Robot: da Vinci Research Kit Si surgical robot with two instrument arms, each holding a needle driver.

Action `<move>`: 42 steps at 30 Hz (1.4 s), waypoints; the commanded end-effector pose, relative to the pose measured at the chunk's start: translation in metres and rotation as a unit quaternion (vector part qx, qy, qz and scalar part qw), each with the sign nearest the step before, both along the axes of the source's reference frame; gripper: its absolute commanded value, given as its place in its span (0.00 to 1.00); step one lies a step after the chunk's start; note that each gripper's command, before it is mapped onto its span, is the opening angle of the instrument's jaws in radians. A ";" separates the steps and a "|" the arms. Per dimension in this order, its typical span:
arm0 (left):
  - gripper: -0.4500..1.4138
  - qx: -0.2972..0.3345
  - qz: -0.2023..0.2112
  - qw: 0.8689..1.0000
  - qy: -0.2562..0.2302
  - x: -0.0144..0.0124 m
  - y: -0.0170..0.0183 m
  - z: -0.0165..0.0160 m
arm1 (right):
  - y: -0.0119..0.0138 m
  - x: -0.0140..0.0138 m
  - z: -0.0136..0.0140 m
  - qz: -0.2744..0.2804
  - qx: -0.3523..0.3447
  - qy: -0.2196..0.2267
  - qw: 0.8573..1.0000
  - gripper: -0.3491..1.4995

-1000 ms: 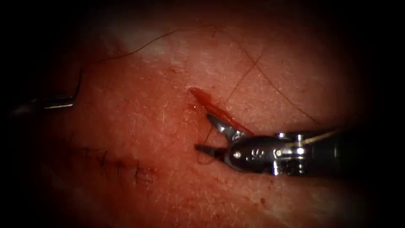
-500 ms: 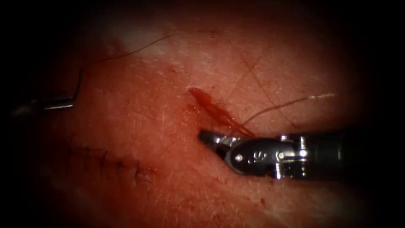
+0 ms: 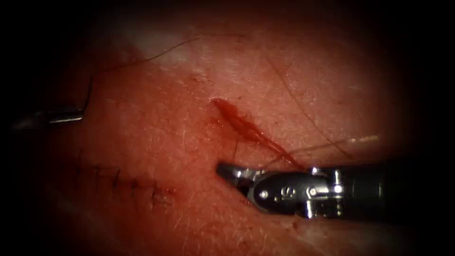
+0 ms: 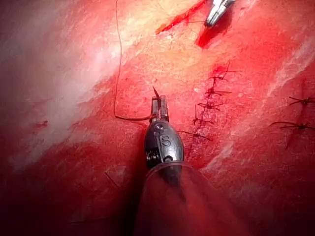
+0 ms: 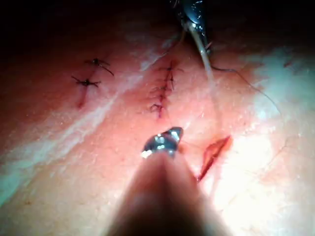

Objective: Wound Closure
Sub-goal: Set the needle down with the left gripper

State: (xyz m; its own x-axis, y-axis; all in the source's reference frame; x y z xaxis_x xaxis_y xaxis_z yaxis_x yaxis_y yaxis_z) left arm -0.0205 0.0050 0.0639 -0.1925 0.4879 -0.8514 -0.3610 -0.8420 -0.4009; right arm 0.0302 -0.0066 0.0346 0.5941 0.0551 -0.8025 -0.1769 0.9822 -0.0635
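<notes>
The cut (image 3: 246, 127) runs slantwise across the tissue (image 3: 156, 137), open and wet with red fluid. My right tool (image 3: 227, 170) lies just below the cut's lower end, jaws shut on the thread (image 3: 235, 148), which rises toward the cut; another strand (image 3: 332, 142) runs off right. In its own view the right tool (image 5: 165, 139) sits beside the cut (image 5: 212, 155). My left tool (image 3: 71, 115), far left of the cut, is shut on the needle (image 3: 88, 95) near one end. The needle is clear of the tissue, and thread (image 3: 156, 56) trails from it. The left tool (image 4: 158, 104) hovers over bare tissue.
An older stitched line (image 3: 123, 182) with dark knots lies at the lower left, also seen as the stitched line (image 4: 209, 105) and the stitched line (image 5: 162, 91). Further knots (image 5: 88, 81) sit on another closed wound. Fine hairs cross the tissue.
The right tool's jaws, open one second ago beside the cut, have shut on the thread and moved down. The strand to the right has dropped lower. The left tool has held still.
</notes>
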 end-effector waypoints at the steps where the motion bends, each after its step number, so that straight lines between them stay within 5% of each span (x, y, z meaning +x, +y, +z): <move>1: 0.00 0.002 0.001 1.000 -0.001 -0.0004 -0.0007 0.0007 | -0.0011 0.0009 0.0002 -0.005 0.003 0.002 1.000 0.00; 20: 0.00 0.004 -0.001 1.000 0.000 -0.0010 -0.0001 0.0006 | -0.0034 0.0021 -0.0013 -0.024 0.017 0.011 1.000 0.00; 21: 0.00 0.010 -0.004 1.000 0.000 -0.0017 0.0006 0.0003 | -0.0033 0.0022 -0.0012 -0.017 0.014 0.019 1.000 0.31; 22: 0.00 0.012 -0.004 1.000 0.000 -0.0021 0.0009 0.0001 | -0.0033 0.0022 -0.0012 -0.013 0.014 0.022 1.000 0.47; 24: 0.00 0.008 0.000 1.000 0.000 -0.0030 0.0018 -0.0004 | -0.0033 0.0023 -0.0013 -0.003 0.007 0.023 1.000 0.75; 25: 0.00 0.008 0.001 1.000 0.001 -0.0034 0.0022 -0.0006 | -0.0033 0.0023 -0.0014 0.001 0.009 0.021 1.000 0.81; 42: 0.00 -0.009 0.008 1.000 0.014 -0.0077 0.0105 -0.0001 | -0.0039 0.0001 -0.0029 0.020 0.015 0.009 1.000 0.89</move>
State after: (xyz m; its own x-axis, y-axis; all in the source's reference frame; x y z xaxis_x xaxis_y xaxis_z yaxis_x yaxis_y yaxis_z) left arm -0.0278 0.0163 0.0633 -0.2252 0.4657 -0.8558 -0.3602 -0.8559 -0.3710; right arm 0.0298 -0.0098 0.0312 0.5768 0.1060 -0.8100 -0.2214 0.9747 -0.0302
